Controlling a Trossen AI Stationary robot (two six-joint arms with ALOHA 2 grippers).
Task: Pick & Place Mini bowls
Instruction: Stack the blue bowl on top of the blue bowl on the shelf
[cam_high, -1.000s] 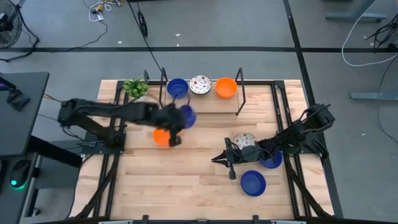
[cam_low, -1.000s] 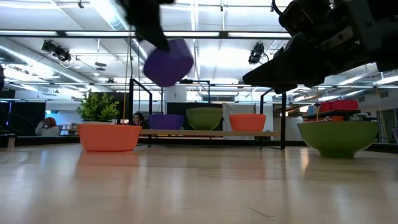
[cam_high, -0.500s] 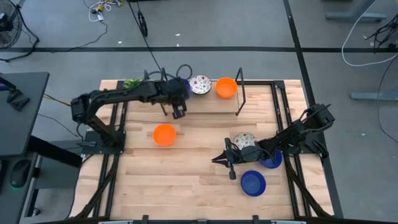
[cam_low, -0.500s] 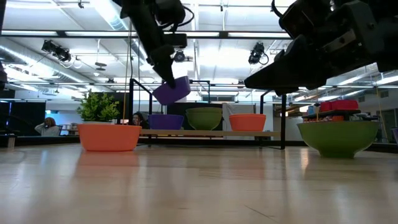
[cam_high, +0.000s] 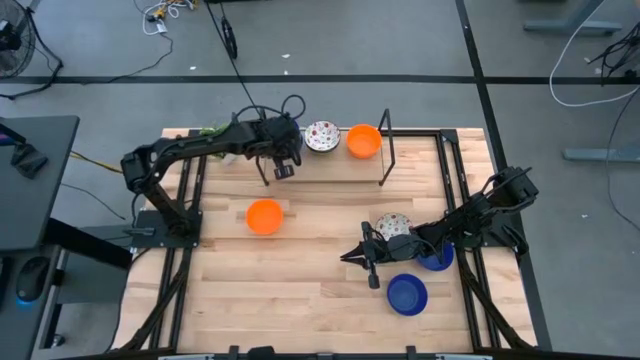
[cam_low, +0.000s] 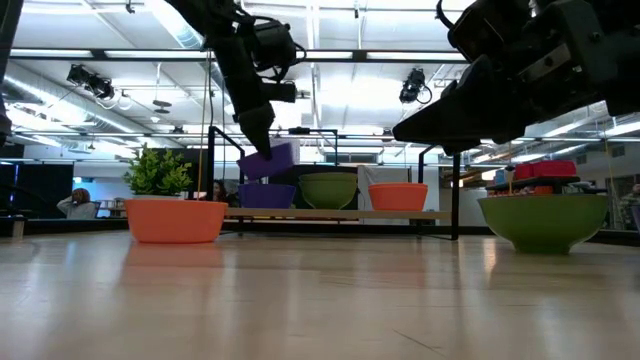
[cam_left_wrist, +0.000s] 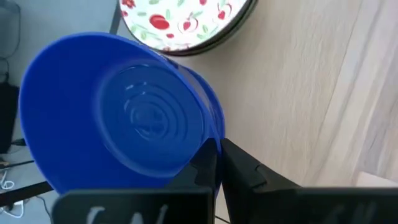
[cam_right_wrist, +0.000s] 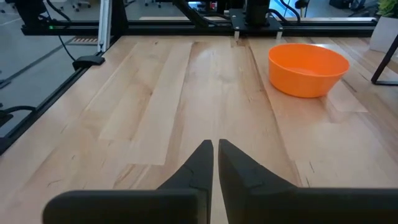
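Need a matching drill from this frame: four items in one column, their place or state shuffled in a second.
1. left tool
2. right tool
3. lone orange bowl
4. speckled bowl on shelf

A. between a blue bowl and an orange one
B. alone on the table's left half
C. shut, holding nothing, low over the table
D. pinching a blue bowl's rim over the shelf

Pairs: 1-D, 2-C, 3-B, 4-A

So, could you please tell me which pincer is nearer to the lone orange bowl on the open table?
Left. The left pincer is up by the shelf, above the orange bowl; the right pincer waits farther off, across the table near the speckled bowl.
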